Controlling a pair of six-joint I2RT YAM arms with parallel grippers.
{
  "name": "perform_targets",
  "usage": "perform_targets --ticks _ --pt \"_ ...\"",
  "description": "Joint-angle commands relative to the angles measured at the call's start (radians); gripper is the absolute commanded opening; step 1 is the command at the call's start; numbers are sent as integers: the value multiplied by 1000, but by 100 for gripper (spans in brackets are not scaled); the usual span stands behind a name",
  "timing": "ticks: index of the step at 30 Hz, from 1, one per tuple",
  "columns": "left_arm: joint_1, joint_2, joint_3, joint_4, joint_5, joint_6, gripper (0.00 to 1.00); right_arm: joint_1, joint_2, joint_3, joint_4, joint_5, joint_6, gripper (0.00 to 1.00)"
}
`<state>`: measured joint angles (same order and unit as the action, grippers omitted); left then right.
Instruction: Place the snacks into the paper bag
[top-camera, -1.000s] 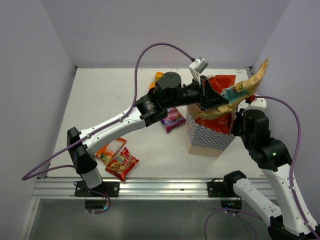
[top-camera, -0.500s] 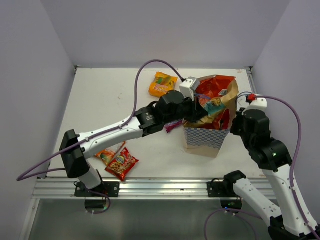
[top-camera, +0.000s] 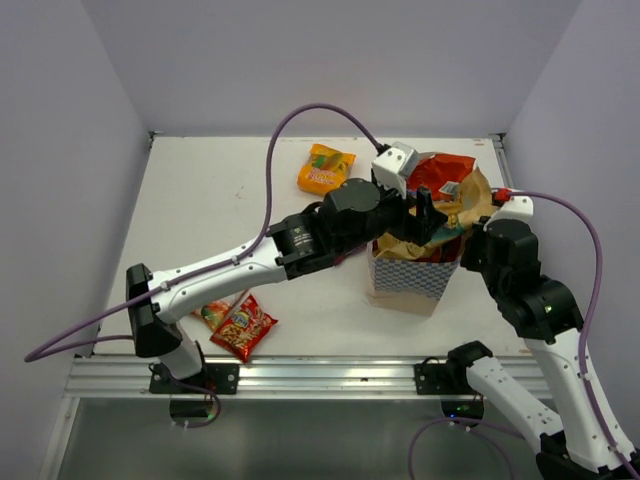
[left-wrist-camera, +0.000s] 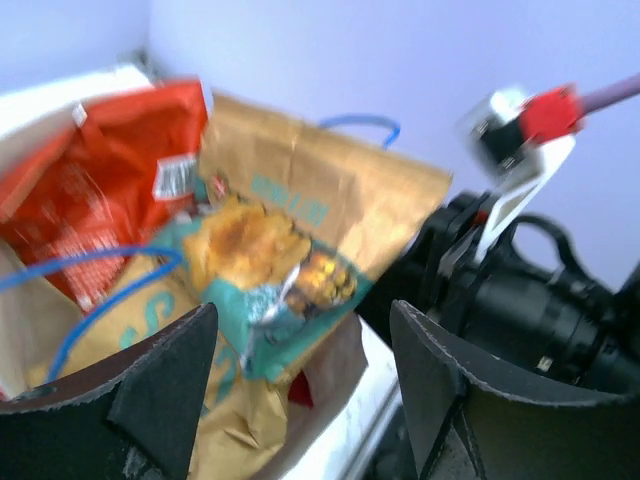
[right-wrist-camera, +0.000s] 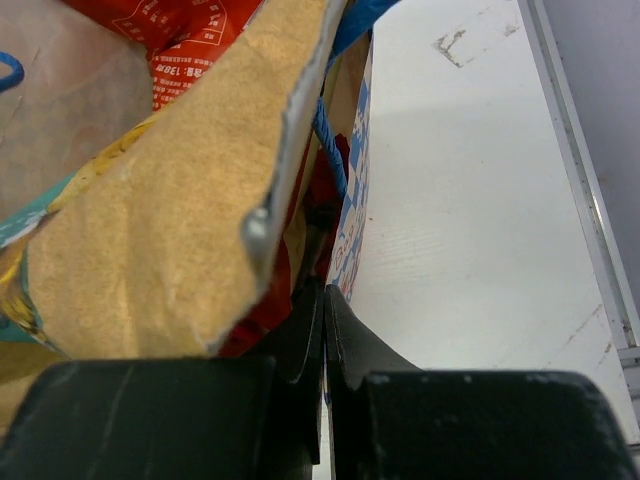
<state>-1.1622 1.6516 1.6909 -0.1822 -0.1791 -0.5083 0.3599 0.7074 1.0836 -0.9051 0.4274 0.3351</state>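
The paper bag (top-camera: 412, 276), blue-and-white checked, stands upright at the centre right. A large red snack (top-camera: 443, 168) and a tan-brown snack (top-camera: 474, 196) stick out of its top. My left gripper (top-camera: 430, 214) hovers just over the bag mouth, open. In the left wrist view the tan-brown packet (left-wrist-camera: 300, 200) lies free beyond the spread fingers (left-wrist-camera: 160, 390), beside the red packet (left-wrist-camera: 90, 190). My right gripper (right-wrist-camera: 323, 330) is shut on the bag's checked wall (right-wrist-camera: 352, 225) at its right rim (top-camera: 466, 246).
An orange packet (top-camera: 325, 168) lies behind the left arm. A small red packet (top-camera: 243, 328) and an orange-white packet (top-camera: 210, 312) lie near the left arm's base. Blue string handles (left-wrist-camera: 362, 122) arch over the bag mouth. The walls of the enclosure stand close on both sides.
My left gripper brought the tan-brown packet down into the bag and then opened, letting it go. The right gripper kept its hold on the bag.
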Motion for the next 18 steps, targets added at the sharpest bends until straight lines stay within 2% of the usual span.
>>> perform_targets --ticks 1,2,3,5,7,8,11,15,18 --pt "-19 -88 63 113 -161 150 73 4 4 1 8 7 2 0" --pt "-21 -116 49 128 -218 174 76 4 3 1 6 7 4 0" --pt "-19 -142 3 163 -359 201 80 4 0 1 5 5 4 0" --pt "25 -191 -52 203 -457 269 85 4 -8 4 5 5 1 0" --pt "132 -184 -95 66 -367 169 86 4 -16 13 0 -3 2 0" --pt "273 -171 -129 -18 -299 145 85 4 -22 19 -5 -6 1 0" --pt "454 -104 -212 -57 -296 131 84 4 -29 25 -8 -7 -1 0" --pt "515 -24 -318 12 -286 131 84 4 -29 41 -20 -15 -4 0" --pt "542 81 -272 39 -267 120 84 4 -26 65 -31 0 -11 0"
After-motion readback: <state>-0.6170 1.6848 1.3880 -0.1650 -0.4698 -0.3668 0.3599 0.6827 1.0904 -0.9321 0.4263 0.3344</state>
